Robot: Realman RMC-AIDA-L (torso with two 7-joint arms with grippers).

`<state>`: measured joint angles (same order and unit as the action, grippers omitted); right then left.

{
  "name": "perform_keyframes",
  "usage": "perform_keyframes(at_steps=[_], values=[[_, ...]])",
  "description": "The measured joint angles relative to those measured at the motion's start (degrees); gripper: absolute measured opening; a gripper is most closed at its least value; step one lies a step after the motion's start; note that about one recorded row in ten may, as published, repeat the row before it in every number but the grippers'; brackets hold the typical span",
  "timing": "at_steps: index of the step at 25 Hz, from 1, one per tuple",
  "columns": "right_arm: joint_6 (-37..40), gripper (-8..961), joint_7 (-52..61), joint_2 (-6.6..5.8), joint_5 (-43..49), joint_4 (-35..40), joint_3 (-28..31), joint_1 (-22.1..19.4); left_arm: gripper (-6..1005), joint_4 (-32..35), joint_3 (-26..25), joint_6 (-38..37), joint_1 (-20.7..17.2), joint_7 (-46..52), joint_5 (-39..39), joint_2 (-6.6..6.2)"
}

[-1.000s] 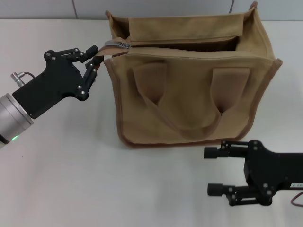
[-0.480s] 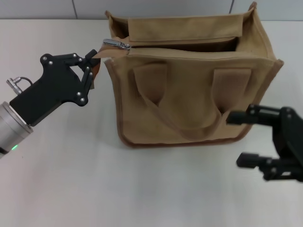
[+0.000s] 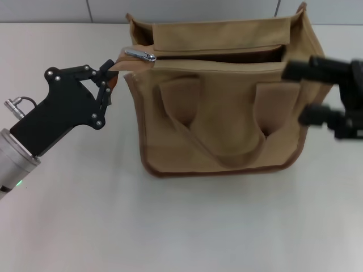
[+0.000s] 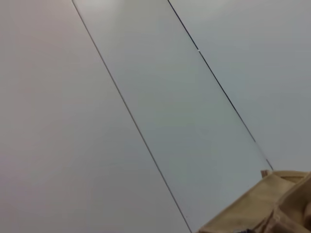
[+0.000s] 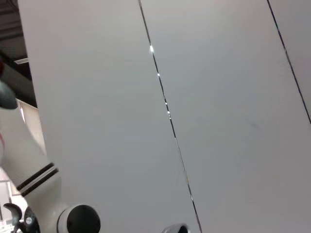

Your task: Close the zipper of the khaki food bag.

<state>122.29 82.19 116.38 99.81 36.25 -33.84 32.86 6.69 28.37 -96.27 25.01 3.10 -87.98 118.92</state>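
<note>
**Anchoring the tab end before I run the pull across**

My left gripper (image 3: 108, 76) sits at the left end of the khaki food bag (image 3: 227, 113), fingers pinched on the tan end tab (image 3: 116, 63) of the zipper (image 3: 215, 54). The silver pull (image 3: 140, 55) lies just right of that tab, at the bag's far left top corner, and the mouth is open from there to the right end. My right gripper (image 3: 309, 93) hovers at the bag's right side with its fingers apart, holding nothing.

To do this well, I judge I should keep the tab taut leftward, bring the right gripper over to the pull, and draw it straight right along the zip line without lifting the bag.

Only the head view shows both grippers and the zipper. My left wrist view catches just a khaki corner against the wall (image 4: 146, 97); my right wrist view shows wall and part of a white robot arm.
</note>
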Motion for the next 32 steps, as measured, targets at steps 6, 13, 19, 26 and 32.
perform_keyframes(at_steps=[6,13,19,26,32], values=[[-3.50,744,7.25,-0.90,0.33,3.46,-0.83,4.13,17,-0.02,-0.33,-0.80,0.21,-0.10,0.10,-0.01],[-11.31,744,7.87,-0.53,0.48,11.87,-4.03,4.72,18,-0.02,-0.34,-1.13,0.54,-0.13,0.10,0.04],[-15.23,744,10.32,-0.45,0.48,17.74,-8.05,6.13,19,-0.02,-0.34,-1.29,0.56,-0.16,0.09,0.08],[-20.48,744,11.70,-0.28,1.53,21.66,-13.06,7.27,20,-0.68,-1.00,-1.37,0.84,-0.13,0.08,0.08],[-27.87,744,11.78,0.43,5.89,23.40,-19.38,9.89,21,-0.72,-1.09,-1.93,1.00,0.11,0.09,0.08]])
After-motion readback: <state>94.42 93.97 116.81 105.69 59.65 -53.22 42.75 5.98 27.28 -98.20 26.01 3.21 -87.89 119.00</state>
